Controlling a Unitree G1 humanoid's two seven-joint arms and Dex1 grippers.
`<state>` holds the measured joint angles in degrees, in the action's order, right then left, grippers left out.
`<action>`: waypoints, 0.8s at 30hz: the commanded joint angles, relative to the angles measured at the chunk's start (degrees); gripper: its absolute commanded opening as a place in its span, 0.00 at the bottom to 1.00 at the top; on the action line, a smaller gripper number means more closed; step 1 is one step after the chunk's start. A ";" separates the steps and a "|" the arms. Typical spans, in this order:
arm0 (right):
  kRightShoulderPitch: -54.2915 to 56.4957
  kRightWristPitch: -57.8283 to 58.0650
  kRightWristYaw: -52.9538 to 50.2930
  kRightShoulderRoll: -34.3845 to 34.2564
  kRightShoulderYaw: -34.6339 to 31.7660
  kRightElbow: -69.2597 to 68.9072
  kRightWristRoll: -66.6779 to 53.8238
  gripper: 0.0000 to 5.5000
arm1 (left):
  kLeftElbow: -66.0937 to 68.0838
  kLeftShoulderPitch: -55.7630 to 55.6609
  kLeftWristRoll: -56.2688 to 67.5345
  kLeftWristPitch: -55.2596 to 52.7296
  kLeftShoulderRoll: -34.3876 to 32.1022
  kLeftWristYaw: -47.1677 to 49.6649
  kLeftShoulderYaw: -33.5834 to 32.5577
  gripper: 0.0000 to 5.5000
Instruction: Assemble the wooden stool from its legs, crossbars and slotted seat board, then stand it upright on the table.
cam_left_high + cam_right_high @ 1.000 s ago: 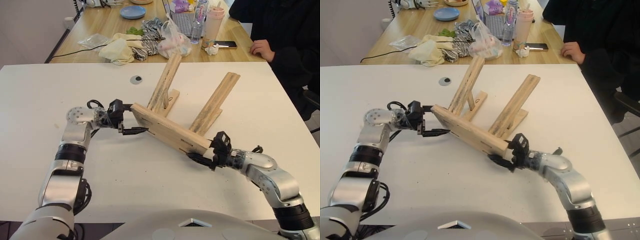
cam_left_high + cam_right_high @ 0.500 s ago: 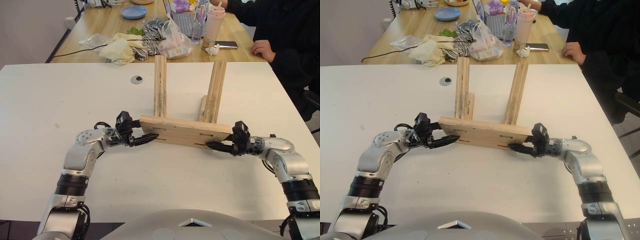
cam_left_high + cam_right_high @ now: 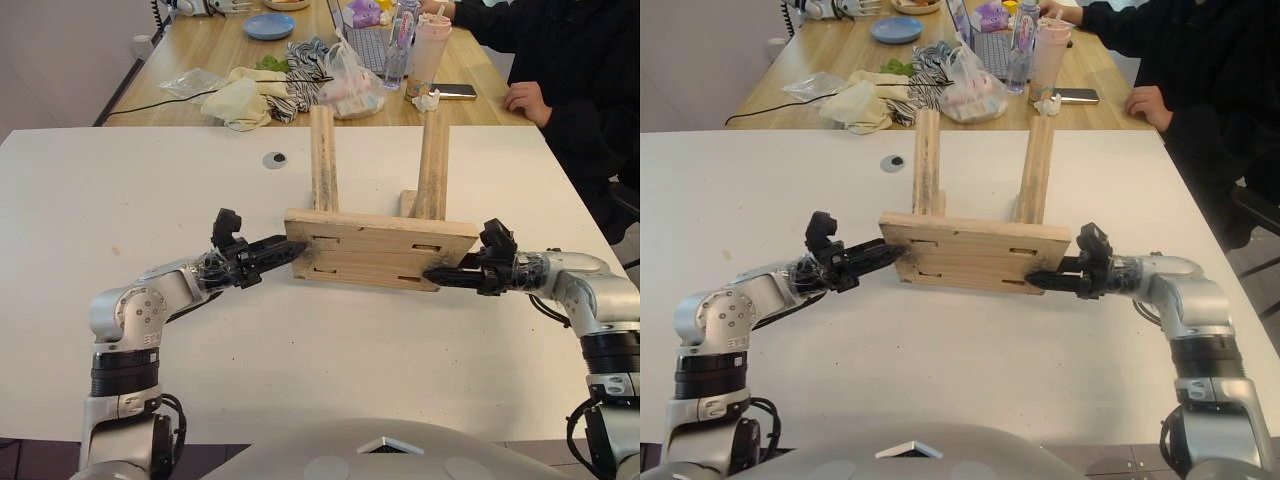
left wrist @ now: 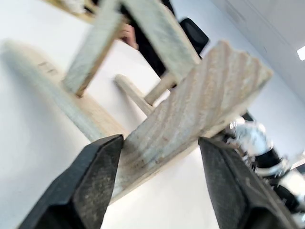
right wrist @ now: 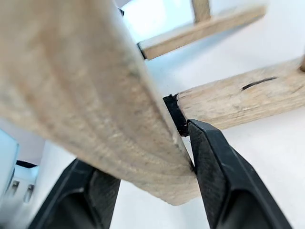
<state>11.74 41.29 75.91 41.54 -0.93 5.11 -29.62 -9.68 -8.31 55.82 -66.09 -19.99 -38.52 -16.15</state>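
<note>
- The stool [image 3: 375, 215] looks assembled. Its seat board [image 3: 380, 250] faces me tilted, with the slots showing. I cannot tell whether the board's lower edge touches the white table [image 3: 100, 200].
- Two legs [image 3: 322, 155] run from the far side of the seat board, away from me, and a lower leg sits just behind the board beside one of them.
- The left gripper [image 3: 292, 250] is at the left short end of the seat board. In its wrist view the fingers [image 4: 95, 186] straddle the board's thickness and pinch it.
- The right gripper [image 3: 432, 276] is at the right short end of the seat board, its fingers [image 5: 224, 176] clamped across the thickness there.
- I judge the wood stiff and fairly light, and its rough grain should give the pads good bite.
- The weak points are probably the slotted joints, since a hard swing could work a leg loose from the seat board.
- Held only at the two ends, the stool can pivot about the line between the grips, with the legs' weight pulling it round.
- I would keep both grips centred on the ends of the seat board and rotate evenly until the legs point down.
</note>
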 commanded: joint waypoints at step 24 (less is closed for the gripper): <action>56.04 49.07 -39.60 -9.63 -8.67 58.93 -31.57 0.35 | 34.75 -52.63 32.07 -23.40 -23.04 22.27 29.97 0.29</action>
<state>60.57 89.90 44.67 40.77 -7.79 55.99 -64.27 20.57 -55.51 96.03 -86.09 -52.37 -13.15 6.57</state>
